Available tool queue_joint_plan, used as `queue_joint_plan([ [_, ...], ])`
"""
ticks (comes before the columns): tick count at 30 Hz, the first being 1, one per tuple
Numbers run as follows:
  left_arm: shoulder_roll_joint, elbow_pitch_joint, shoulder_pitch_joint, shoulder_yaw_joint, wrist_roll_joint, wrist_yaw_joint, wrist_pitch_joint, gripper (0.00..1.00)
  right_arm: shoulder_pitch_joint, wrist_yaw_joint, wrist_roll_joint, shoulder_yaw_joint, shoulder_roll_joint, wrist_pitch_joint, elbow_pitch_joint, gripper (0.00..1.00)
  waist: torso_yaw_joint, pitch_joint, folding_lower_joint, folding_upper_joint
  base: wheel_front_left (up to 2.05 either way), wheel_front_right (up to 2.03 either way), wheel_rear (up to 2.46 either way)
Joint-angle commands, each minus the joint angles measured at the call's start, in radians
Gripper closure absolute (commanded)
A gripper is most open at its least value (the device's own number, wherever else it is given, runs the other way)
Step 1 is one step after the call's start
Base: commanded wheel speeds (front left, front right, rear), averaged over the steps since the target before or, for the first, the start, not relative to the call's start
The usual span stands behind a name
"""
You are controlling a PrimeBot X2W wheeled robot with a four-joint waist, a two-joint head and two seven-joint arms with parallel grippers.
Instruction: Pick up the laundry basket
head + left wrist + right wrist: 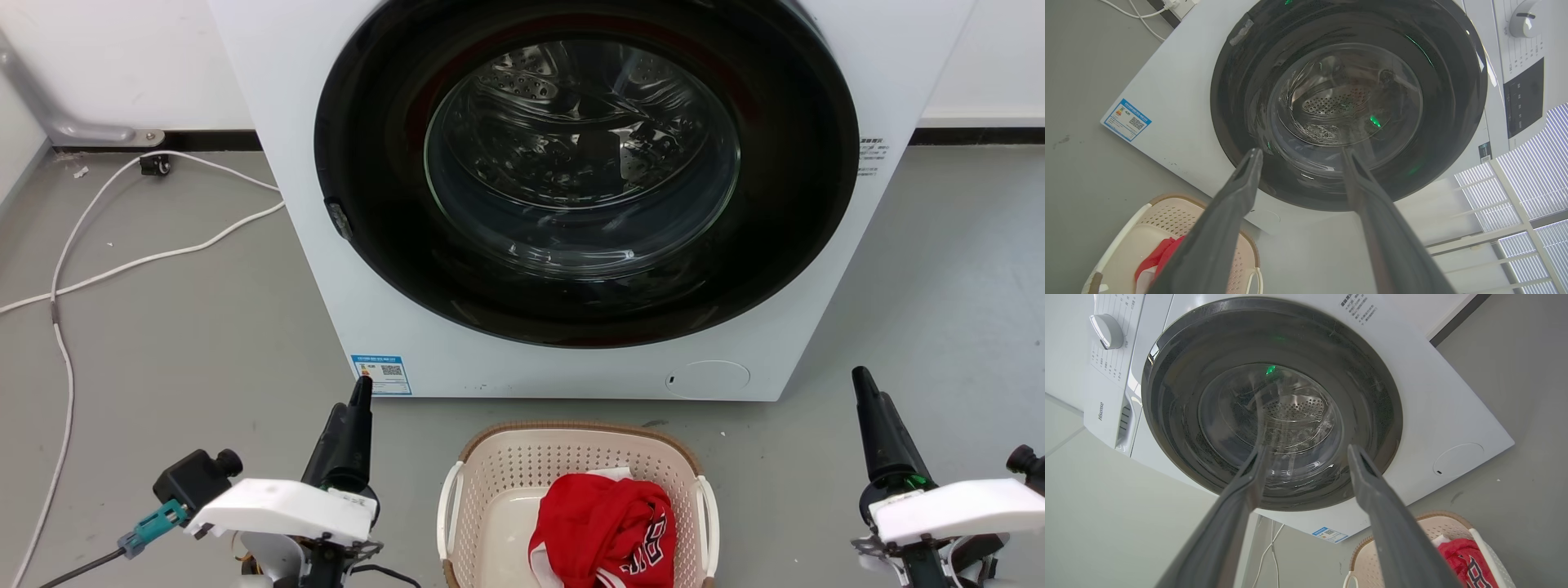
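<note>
The left claw [1302, 152] and the right claw [1307, 449] hang low on either side, each empty, fingers spread well apart and pointing forward. They seem held wide so that each can come in on a white side handle [447, 506]. Between them, apart from both, the laundry basket [571, 427] stands on the grey floor [188, 343] with a red garment [604, 523] inside. Just beyond its far rim stands the washer [531, 371], its glass door shut.

Bright, even indoor light; shadows on the grey floor [204, 327] are faint. The washer door glass [581, 155] carries pale reflections, plus green glints in the wrist views, which bow at the edges. The left tool [1301, 153] shows soft, blurred fingers [1220, 228].
</note>
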Motion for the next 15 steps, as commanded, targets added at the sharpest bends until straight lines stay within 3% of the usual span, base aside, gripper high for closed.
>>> queue_joint_plan([
  [1, 0.005, -0.017, -0.025, -0.007, 0.031, 0.004, -0.008, 0.0, -0.002, 0.001, -0.033, 0.002, -0.001, -0.006, -0.023, 0.0, 0.0, 0.0, 0.0, 0.0, 0.0, 0.0, 0.0],
  [15, 0.015, 0.002, -0.028, -0.064, 0.262, 0.02, -0.054, 0.0, 0.025, 0.001, -0.277, 0.013, 0.002, 0.001, -0.068, 0.0, 0.001, -0.002, 0.0, 0.0, 0.0, 0.0, 0.0],
])
